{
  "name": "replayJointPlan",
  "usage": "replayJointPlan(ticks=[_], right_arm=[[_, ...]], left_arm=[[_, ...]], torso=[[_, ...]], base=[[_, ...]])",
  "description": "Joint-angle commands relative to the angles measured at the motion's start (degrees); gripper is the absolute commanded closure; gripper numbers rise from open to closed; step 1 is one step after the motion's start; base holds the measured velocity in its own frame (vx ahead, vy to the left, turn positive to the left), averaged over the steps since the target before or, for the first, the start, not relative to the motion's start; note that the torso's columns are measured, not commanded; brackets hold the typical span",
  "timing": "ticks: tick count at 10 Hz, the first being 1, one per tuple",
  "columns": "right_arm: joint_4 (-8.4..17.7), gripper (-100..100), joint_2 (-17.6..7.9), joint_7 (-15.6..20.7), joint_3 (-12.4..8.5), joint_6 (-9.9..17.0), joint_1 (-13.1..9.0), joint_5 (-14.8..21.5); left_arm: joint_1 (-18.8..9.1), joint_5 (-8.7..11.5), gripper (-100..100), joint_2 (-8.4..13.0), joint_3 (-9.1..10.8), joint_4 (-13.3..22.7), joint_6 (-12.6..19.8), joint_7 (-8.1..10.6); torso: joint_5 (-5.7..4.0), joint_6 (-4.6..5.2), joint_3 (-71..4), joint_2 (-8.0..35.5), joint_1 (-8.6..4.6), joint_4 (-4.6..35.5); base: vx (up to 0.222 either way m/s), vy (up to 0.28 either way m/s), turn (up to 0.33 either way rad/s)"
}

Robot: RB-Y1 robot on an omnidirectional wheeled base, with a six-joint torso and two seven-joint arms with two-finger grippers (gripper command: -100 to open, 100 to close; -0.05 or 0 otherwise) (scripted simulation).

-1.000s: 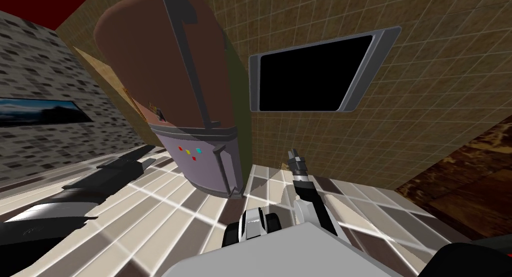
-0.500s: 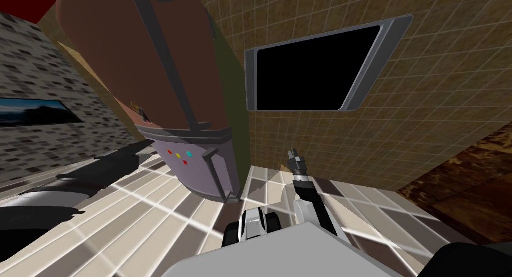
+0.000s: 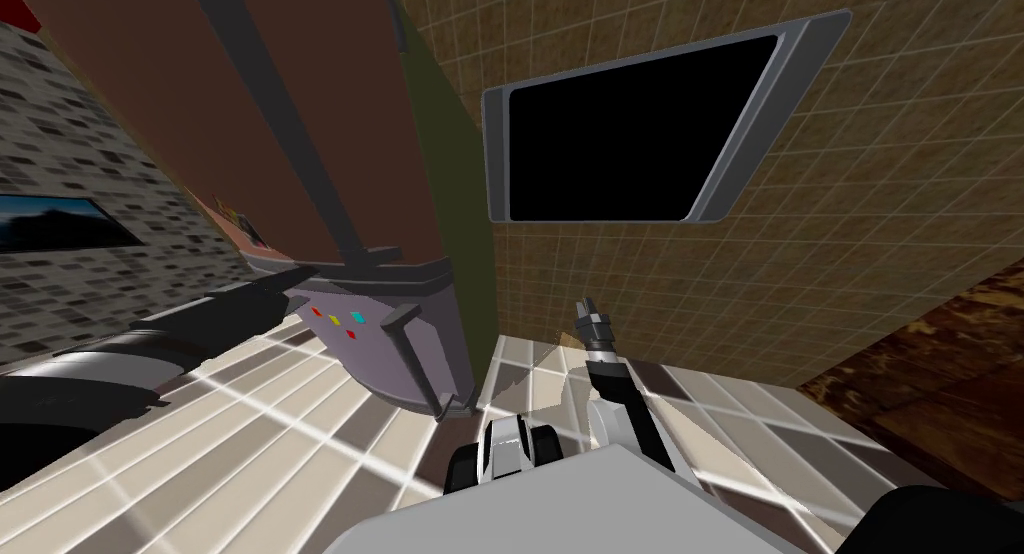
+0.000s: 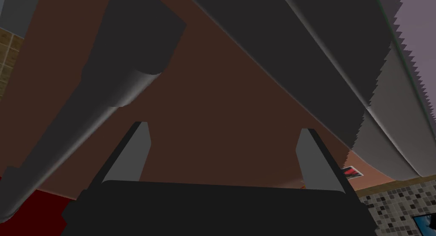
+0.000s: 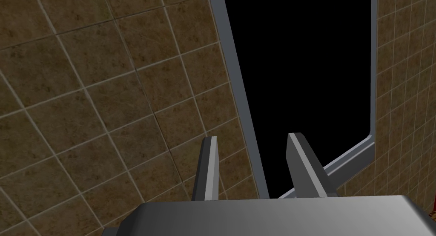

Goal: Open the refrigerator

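The refrigerator has a brown upper door with a long dark bar handle. Its grey-lilac lower door carries small coloured marks and a short handle. My left arm comes in from the left, and my left gripper is at the seam between the two doors. In the left wrist view that gripper stands open close to the brown door, with the dark handle just beside one finger and nothing between the fingers. My right gripper hangs in front of my chest, its fingers apart and empty.
A grey-framed black panel is set in the brown tiled wall right of the refrigerator. A framed picture hangs on the mosaic wall to the left. Pale floor tiles lie below, with a dark marbled wall to the right.
I have moved closer to the refrigerator, which now looms larger at upper left. My left arm has reached right, up to the seam between the doors. The right arm has stayed put.
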Motion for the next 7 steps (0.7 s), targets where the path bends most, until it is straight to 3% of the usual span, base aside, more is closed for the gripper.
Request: replayJointPlan(ticks=[1,4,5,6,7], right_arm=[[0.0,0,0.0,0.0,0.0,0.0,0.0,0.0],[0.0,0,0.0,0.0,0.0,0.0,0.0,0.0],[0.0,0,0.0,0.0,0.0,0.0,0.0,0.0],[0.0,0,0.0,0.0,0.0,0.0,0.0,0.0],[0.0,0,0.0,0.0,0.0,0.0,0.0,0.0]], left_arm=[[1.1,0.8,-100,2.7,2.23,-2.0,1.7,1.09],[1.6,1.2,-100,4.3,3.50,-4.8,2.9,1.73],[1.4,1.0,-100,4.1,3.10,-4.2,2.8,1.57],[1.7,2.0,-100,5.4,4.97,-5.1,4.3,2.60],[1.5,1.5,-100,4.7,4.02,-4.9,3.6,2.04]], torso=[[0.01,-0.01,0.0,0.0,0.02,0.0],[-0.08,0.12,-0.1,-0.1,-0.13,0.0],[-0.07,0.09,-0.1,-0.1,-0.13,-0.1],[-0.01,0.02,-0.1,-0.1,-0.02,0.0],[0.02,0.00,-0.2,-0.3,0.06,-0.1]], base=[[0.064,-0.051,-0.007],[0.036,-0.028,-0.002],[0.006,-0.007,-0.005],[0.092,0.005,0.027],[0.058,0.001,0.020]])
